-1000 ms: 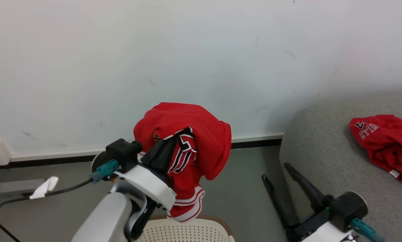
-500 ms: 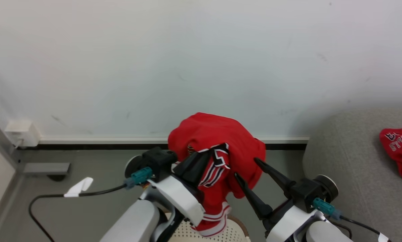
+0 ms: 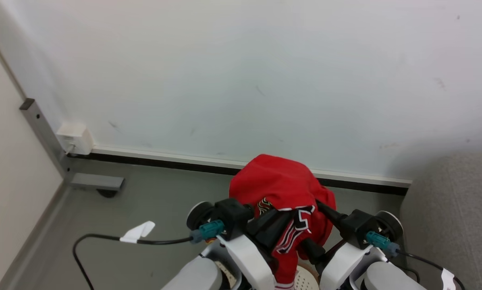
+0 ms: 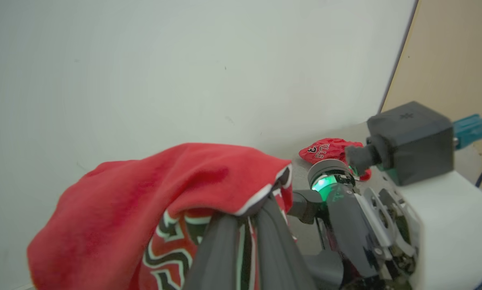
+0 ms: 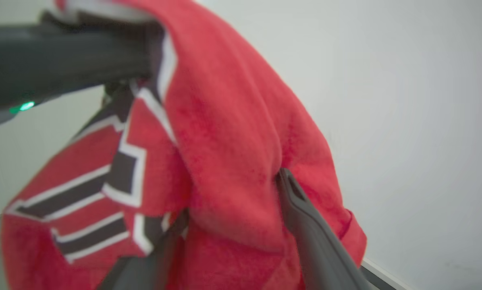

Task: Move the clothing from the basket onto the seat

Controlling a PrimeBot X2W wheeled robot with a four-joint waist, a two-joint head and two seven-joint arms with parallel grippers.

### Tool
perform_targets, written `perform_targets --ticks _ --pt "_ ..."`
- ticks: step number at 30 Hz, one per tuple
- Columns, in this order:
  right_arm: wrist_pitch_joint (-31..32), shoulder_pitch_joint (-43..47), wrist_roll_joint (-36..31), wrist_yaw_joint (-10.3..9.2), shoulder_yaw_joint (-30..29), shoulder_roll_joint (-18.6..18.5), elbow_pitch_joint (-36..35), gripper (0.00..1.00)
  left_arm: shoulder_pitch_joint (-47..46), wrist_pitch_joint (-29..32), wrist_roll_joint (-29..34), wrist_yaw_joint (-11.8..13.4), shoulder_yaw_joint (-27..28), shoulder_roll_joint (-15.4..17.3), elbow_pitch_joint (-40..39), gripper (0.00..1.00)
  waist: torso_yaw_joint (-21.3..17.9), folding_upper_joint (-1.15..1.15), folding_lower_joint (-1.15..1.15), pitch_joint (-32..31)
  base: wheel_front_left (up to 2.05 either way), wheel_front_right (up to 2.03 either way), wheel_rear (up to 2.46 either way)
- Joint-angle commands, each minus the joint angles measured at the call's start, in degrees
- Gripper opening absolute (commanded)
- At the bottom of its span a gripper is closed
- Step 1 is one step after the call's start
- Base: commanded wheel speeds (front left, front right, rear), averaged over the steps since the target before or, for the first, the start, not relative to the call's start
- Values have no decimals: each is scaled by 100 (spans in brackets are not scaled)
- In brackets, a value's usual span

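- Red sports jersey (image 3: 281, 185), black-and-white lettering: hangs above round cream perforated plastic basket (image 3: 305, 280), left of grey fabric sofa (image 3: 454, 209).
- Left gripper (image 3: 287, 216): fingers pinched tight on its trim.
- Right gripper (image 3: 311, 224): fingers spread, straddling a fold.

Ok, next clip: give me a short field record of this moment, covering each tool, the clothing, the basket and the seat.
left tool: shut on the red garment, held up before the wall
right tool: open, fingers either side of a hanging fold of it
basket: partly visible below the held cloth
seat: grey, to the right
second red garment: lying on the seat
progress: held piece not yet on the seat
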Motion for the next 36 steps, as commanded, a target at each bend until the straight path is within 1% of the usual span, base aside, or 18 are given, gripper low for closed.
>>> perform_targets --ticks 1,6,7,8,9,10,15,21,26,30,31,32,33,34,35,36 --pt "8 -105 75 -15 50 -24 41 100 21 10 -50 -28 -32 1 5 0 92 0 0 -25 0 0 0" --pt "8 -225 228 -15 196 -45 164 100 38 -7 -133 -32 -242 23 66 0 231 0 0 -57 0 0 0" --pt "8 -255 280 -15 225 -42 181 94 48 -21 -192 -33 -277 45 95 0 260 0 0 -68 0 0 0" --pt "8 -260 290 -15 240 -41 186 49 47 -32 -213 -34 -289 56 105 0 270 0 0 -72 0 0 0" --pt "8 -260 290 -15 240 -41 186 49 47 -32 -213 -34 -289 56 105 0 270 0 0 -72 0 0 0" --pt "8 -265 339 -15 282 -52 164 0 37 -55 -257 -36 -304 74 121 0 278 0 0 -77 0 0 0" --pt "8 -262 417 -15 336 -92 100 0 26 -82 -289 -29 -292 101 150 0 242 0 0 -81 0 0 0" --pt "7 -260 510 -15 178 -130 -31 0 3 -132 -308 32 -247 135 201 0 118 0 0 -54 0 0 0" --pt "6 -95 879 -15 -20 -154 -204 0 18 -166 -316 87 -214 172 260 0 1 0 0 -39 0 0 0" --pt "6 -55 1054 -15 -182 -281 -319 0 64 -167 -337 101 -252 167 288 0 -109 0 0 -45 0 0 0" --pt "6 -28 1099 -15 -239 -292 -347 0 77 -175 -342 105 -264 158 290 10 -143 0 0 -47 0 0 0" --pt "6 6 1146 -15 -300 -298 -373 0 91 -181 -356 106 -274 147 287 38 -178 0 0 -46 0 0 0" --pt "6 29 1180 -15 -373 -310 -408 0 103 -187 -367 112 -278 141 283 60 -220 0 0 -43 0 0 0" --pt "6 44 1206 -15 -440 -326 -438 0 104 -195 -365 110 -287 140 279 92 -262 0 0 -38 0 0 0" --pt "6 55 1232 -15 -511 -333 -463 0 103 -198 -374 108 -297 140 274 100 -308 0 0 -33 0 0 0" --pt "6 52 1233 -15 -571 -343 -489 0 104 -194 -384 107 -310 139 268 100 -355 0 0 -27 0 0 0"
